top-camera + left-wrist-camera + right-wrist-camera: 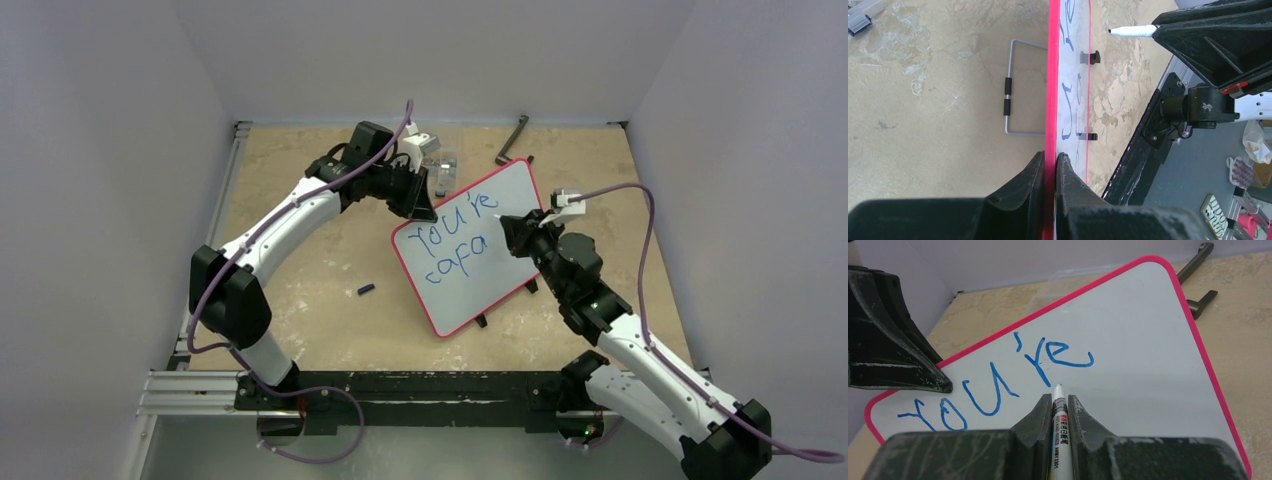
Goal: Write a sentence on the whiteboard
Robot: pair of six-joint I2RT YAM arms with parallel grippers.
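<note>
On the whiteboard (487, 287) the blue handwritten sentence (993, 390) reads "You're" on its upper line and "capa" on the line below, while the marker (1058, 440) barrel carries small black print resembling "NWM 2301" beside red-backed characters too small to read.

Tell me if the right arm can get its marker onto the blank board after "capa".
Probably yes. The right gripper holds the marker just off the whiteboard, right beside capa. That white patch is bare, and the left gripper clamps only the board's upper edge.
</note>
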